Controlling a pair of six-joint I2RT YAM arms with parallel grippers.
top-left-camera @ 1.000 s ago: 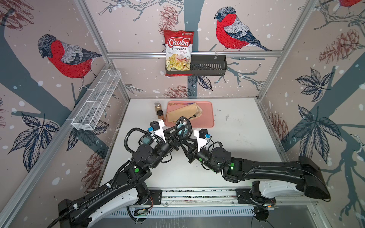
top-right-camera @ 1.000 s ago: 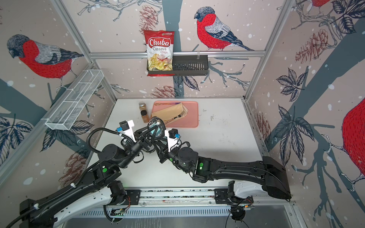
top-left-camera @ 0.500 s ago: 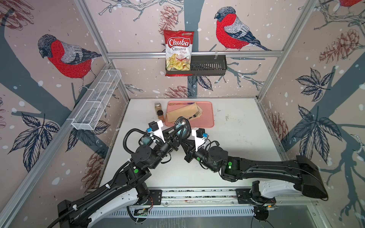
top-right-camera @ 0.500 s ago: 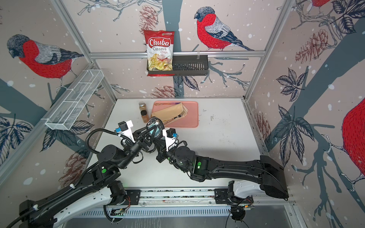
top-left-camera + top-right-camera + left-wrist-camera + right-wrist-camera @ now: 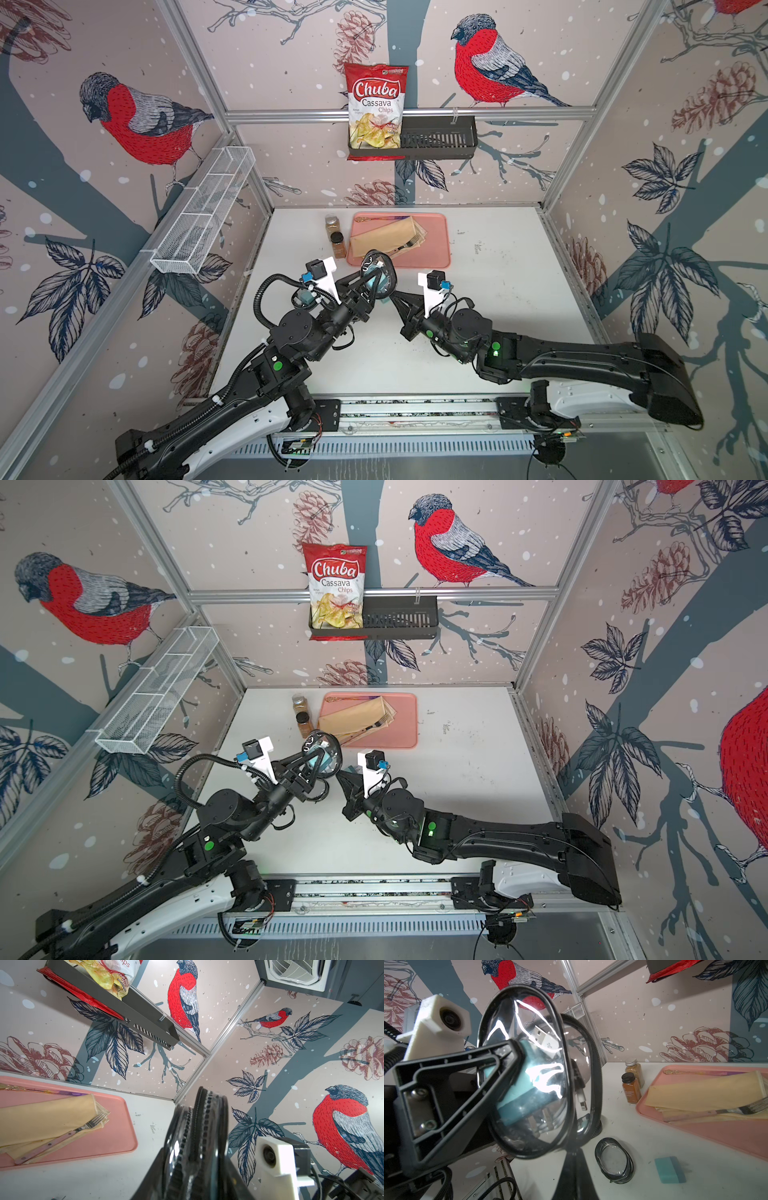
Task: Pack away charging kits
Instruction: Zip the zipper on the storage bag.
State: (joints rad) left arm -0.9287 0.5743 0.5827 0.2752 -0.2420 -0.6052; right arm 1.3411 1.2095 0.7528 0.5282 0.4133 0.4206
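A black oval clear-lidded case [image 5: 376, 270] [image 5: 322, 752] stands on edge above the table, and my left gripper [image 5: 365, 284] [image 5: 193, 1178] is shut on it. Through the lid I see a teal plug adapter [image 5: 517, 1105] and a white cable's USB plug [image 5: 545, 1040]. My right gripper [image 5: 390, 294] [image 5: 574, 1150] is shut, its tips meeting the zip rim at the case's lower edge [image 5: 529, 1072]; what they pinch is hidden. A second case [image 5: 613, 1160] and a loose teal adapter [image 5: 670, 1169] lie on the table below.
Two brown spice jars [image 5: 337, 243] [image 5: 631, 1087] stand beside a pink tray [image 5: 440, 253] [image 5: 695, 1132] that holds a folded cloth and a fork. A black wall basket with a chips bag [image 5: 376, 108] hangs at the back, and a white wire shelf [image 5: 203, 212] on the left wall.
My right gripper has closed at the held case's rim and moved a little to the right. The left gripper has kept its hold and barely moved.
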